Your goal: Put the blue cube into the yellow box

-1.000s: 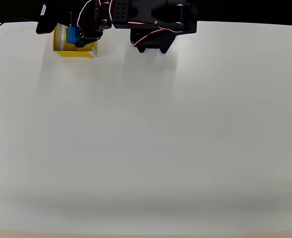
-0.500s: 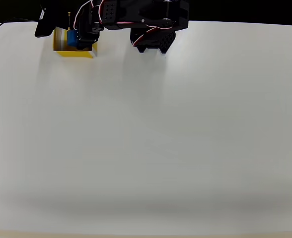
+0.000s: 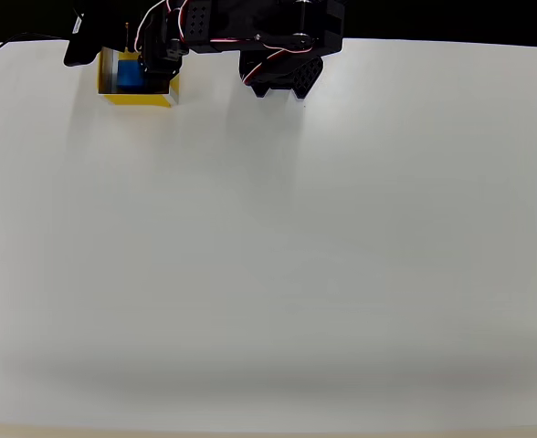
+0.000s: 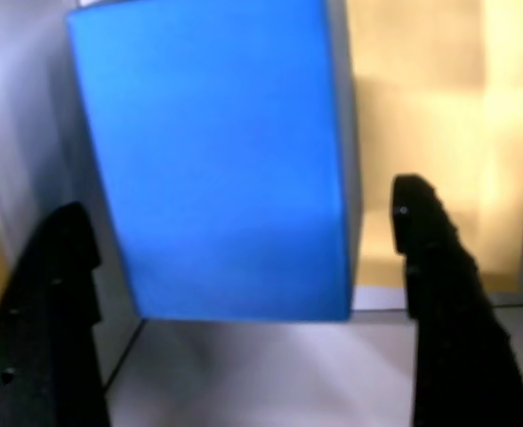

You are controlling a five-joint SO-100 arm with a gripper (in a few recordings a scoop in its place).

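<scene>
Jaws apart in wrist view, the gripper (image 4: pixel 244 294) straddling the blue cube (image 4: pixel 217 160) with a visible gap on each side, black fingertips (image 4: pixel 426 240) not touching it. Cube sits inside the yellow box (image 4: pixel 430 116), close against its pale inner wall on the left of the wrist view, yellow floor showing to the cube's right. In overhead view the yellow box (image 3: pixel 141 97) is at the far left top of the white table (image 3: pixel 278 255), blue cube (image 3: pixel 129 76) within it, the black arm (image 3: pixel 250 32) reaching over the box from the right, gripper (image 3: pixel 145 64) partly covering the box.
</scene>
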